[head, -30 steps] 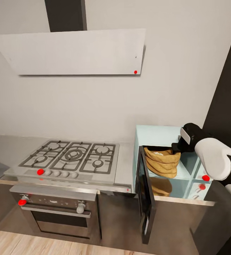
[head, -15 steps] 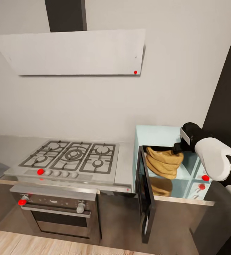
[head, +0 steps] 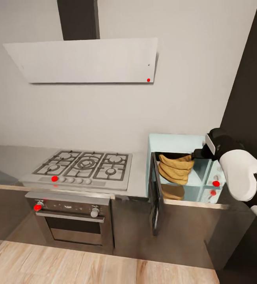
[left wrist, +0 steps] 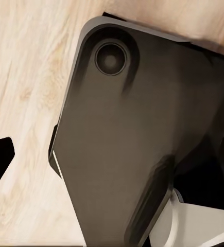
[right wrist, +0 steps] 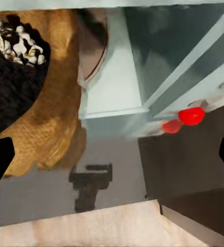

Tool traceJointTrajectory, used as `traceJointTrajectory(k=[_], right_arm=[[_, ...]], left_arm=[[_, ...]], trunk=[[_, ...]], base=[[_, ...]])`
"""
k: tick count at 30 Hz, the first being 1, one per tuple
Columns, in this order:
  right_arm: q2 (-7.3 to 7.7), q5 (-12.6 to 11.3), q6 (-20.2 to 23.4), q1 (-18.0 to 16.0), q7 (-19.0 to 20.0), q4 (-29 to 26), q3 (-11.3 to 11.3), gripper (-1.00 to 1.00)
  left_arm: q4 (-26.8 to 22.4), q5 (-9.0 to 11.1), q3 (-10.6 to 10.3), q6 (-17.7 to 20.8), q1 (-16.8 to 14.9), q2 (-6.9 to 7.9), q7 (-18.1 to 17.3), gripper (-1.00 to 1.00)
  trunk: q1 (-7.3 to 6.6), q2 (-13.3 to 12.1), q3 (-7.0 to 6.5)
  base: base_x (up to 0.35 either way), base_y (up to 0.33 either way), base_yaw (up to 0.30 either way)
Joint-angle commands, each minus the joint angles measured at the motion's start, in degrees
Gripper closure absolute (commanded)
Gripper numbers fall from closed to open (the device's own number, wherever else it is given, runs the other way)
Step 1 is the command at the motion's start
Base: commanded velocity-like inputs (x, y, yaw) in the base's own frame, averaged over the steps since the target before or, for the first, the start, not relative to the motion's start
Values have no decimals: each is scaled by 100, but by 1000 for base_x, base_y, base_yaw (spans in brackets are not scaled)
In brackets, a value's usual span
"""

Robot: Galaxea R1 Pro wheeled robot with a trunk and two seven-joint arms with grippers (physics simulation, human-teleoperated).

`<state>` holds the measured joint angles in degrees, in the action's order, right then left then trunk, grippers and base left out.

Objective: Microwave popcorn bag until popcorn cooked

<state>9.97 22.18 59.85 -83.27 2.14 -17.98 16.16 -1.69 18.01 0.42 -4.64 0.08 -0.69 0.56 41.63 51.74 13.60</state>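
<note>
Bag (head: pixel 176 168) inside microwave (head: pixel 183 173), door (head: pixel 156 193) open. Right claw (head: pixel 199 153) at bag's rim, control-panel side; fingers spread wide, holding nothing. Left claw state unclear.

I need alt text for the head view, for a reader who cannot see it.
A tan popcorn bag sits inside the open mint-blue microwave, with the robot's right hand at its rim. A gas hob lies to the left, on the steel countertop.

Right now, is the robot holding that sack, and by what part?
Cannot tell: the right gripper is at the popcorn bag's rolled rim inside the microwave, contact hidden.
</note>
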Motion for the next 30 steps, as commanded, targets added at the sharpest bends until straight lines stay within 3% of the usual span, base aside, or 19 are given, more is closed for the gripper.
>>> traceJointTrajectory(k=[1, 4, 8, 12, 14, 17, 21, 25, 28, 30], right_arm=[[-4, 60, 15, 31, 23, -3, 45, -100], [-1, 67, 15, 255, 23, -14, 45, -100], [86, 52, 15, 1089, 89, -29, 45, -100], [103, 65, -81, 1312, 791, -7, 38, -100], [77, 73, -850, 1570, 1318, 35, 35, -100], [22, 54, -1981, 2135, 1633, 58, 36, -100], [13, 20, -2523, 2236, 2094, 61, 48, -100], [0, -539, -3267, 2245, 2195, 66, 53, -100], [-17, -688, -3911, 2245, 2136, 66, 54, -100], [-143, -835, -4310, 2245, 2068, 77, 54, -100]], left_arm=[[-6, 21, 2, -10, 0, -1, 6, -100], [-6, 23, 2, -10, 0, -1, 6, -100], [-6, 19, -3, -10, 1, -1, -2, -100], [-6, 11, -14, -10, 0, -1, -3, -100], [-6, 10, -15, -10, 1, -1, -3, -100], [-6, 10, -23, -10, 0, -1, -3, -100], [-6, 10, -24, -10, 0, 6, -3, -100], [-15, 10, -24, -10, 0, 7, -3, -100], [-15, 10, -24, -10, 0, 4, -3, -100], [-15, 10, -24, -10, 0, 3, -3, -100]], trunk=[[-3, 6, 7], [-3, 6, 7], [-3, 6, 7], [-3, 6, 7], [-3, 6, 7], [-3, 6, 7], [-3, 6, 7], [-3, 6, 7], [-3, 6, 7], [-3, 6, 7]], base=[[-343, 0, 0], [-308, 0, 0], [-228, 0, 0], [-48, 0, 0], [-7, 0, 0], [-1, 0, 0], [0, 0, 0], [0, 0, 0], [0, 0, 0], [0, 0, 0]])
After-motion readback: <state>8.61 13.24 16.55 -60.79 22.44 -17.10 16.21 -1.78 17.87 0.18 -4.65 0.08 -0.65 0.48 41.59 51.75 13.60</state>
